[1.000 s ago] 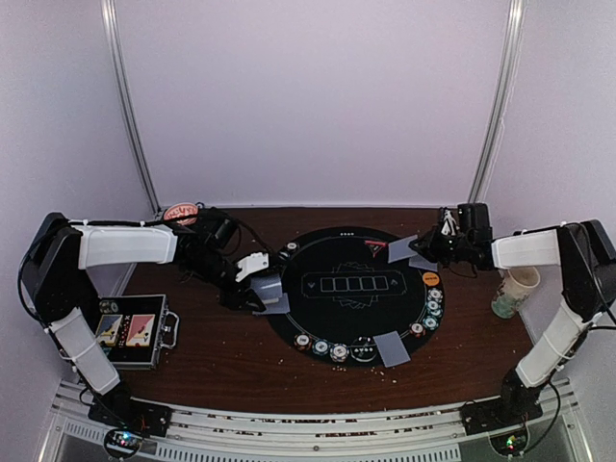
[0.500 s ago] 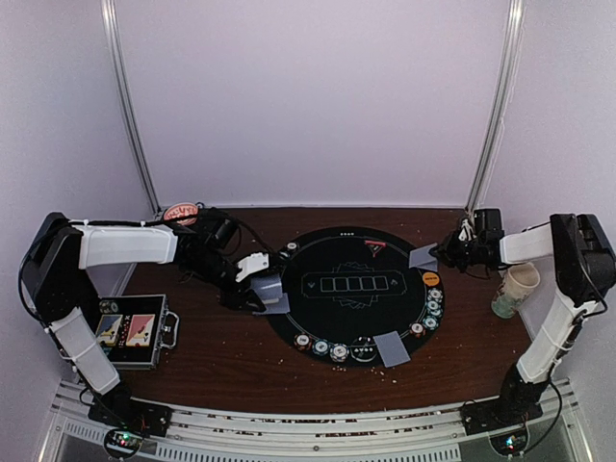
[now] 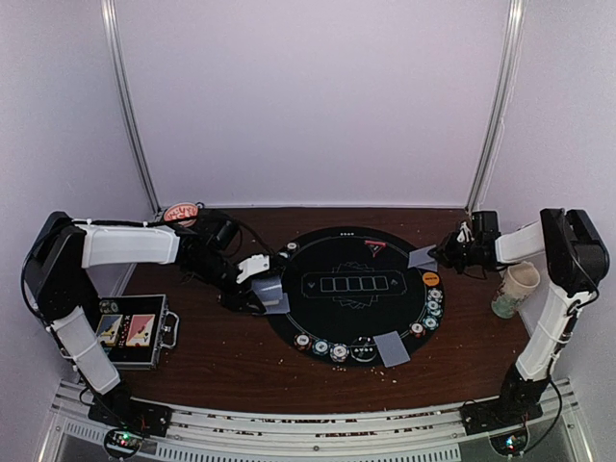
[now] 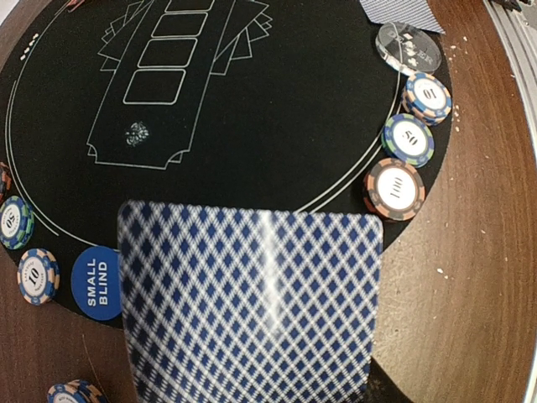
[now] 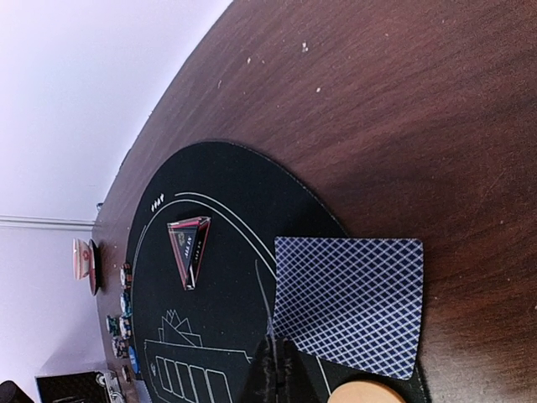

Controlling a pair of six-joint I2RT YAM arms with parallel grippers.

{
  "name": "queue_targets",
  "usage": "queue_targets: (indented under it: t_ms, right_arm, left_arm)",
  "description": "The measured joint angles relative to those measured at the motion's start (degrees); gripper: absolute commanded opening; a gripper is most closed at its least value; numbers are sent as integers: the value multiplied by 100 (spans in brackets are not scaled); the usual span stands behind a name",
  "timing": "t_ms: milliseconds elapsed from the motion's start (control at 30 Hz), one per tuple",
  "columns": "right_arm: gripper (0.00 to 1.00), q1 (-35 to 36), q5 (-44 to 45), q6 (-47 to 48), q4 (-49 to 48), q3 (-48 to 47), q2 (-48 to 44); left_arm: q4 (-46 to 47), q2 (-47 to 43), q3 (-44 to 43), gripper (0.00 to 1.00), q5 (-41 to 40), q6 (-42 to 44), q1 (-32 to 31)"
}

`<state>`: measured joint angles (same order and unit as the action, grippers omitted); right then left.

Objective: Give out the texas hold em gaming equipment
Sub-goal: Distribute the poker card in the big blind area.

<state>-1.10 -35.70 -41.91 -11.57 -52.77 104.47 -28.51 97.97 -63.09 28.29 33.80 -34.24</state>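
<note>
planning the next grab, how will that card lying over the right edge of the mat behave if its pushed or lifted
The playing card lies flat, straddling the mat and the wooden table, so it is probably hard to get a finger under. It looks thin and light: a push likely slides it, and lifting may flex it.

Enclosure: pale lilac walls [image 3: 308,96] surrounding a dark wooden table [image 3: 221,361].
Two metal poles [image 3: 130,106] are rising at far corners; soft even light is falling.
</note>
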Motion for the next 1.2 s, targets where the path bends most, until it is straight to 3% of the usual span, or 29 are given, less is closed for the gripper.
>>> queue_targets:
  t_ms: [133, 267, 767, 1033, 1200]
  right_arm:
    - [1, -63, -13, -70, -120, -26, 11]
    - [8, -98, -22, -114, -195, -81, 131]
    - [49, -129, 531, 103, 396, -326, 201]
    - [64, -129, 1386, 334, 1047, -398, -310]
    - [71, 2, 1668, 389, 1139, -236, -1137]
  left_arm:
    - [0, 0, 0, 49, 0, 2, 0]
    - [0, 0, 0, 49, 0, 2, 0]
    - [0, 0, 0, 49, 0, 4, 0]
    - [0, 0, 0, 49, 0, 4, 0]
    - [2, 4, 0, 49, 0, 4, 0]
